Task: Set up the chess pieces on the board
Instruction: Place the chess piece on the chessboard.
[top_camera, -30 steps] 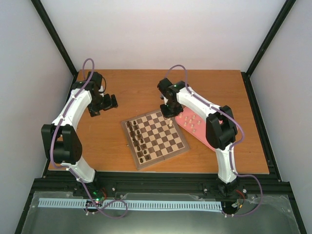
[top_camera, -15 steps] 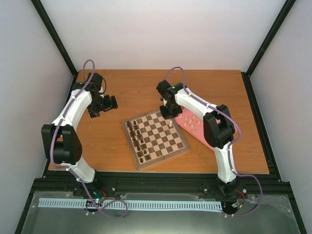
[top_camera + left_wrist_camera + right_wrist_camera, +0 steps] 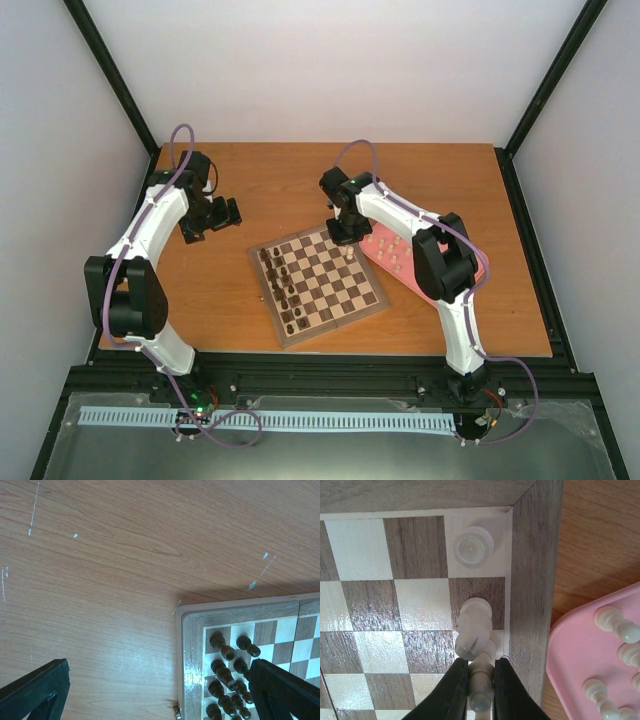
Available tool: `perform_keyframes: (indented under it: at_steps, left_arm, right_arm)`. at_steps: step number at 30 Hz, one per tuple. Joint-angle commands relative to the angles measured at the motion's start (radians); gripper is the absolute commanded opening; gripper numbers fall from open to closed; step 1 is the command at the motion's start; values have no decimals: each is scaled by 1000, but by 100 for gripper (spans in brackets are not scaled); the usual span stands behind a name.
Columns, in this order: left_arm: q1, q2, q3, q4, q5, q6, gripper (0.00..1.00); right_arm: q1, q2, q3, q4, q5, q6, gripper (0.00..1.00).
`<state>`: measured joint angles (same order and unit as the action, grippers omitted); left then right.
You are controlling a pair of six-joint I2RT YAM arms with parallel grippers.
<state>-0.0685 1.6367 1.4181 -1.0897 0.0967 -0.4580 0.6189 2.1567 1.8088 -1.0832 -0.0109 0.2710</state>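
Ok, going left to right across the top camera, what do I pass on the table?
left gripper, open → dark brown pieces on the board's left columns → right gripper, shut on a pale piece at the board's far right corner → pink tray holding more pale pieces

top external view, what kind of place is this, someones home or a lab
Most likely a robot lab test cell, not a home: plain white walls framed by black frame posts, a left arm and right arm bolted to a rail, and a chessboard staged on the table.
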Motion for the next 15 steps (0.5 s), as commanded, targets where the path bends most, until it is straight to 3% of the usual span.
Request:
perform_keyframes:
  at_steps: [1,9,15]
  left_arm:
    - [-6,-31,7,14,-6,-15,100]
    - [-6,-30,5,13,-8,-13,100]
    - [-5,-26,4,16,-11,-10,100]
  right_arm:
    - [13,15,-12,18,22,4,5]
    - [13,17,-12,10,19,3,7]
    - [13,7,-13,-4,26,2,16]
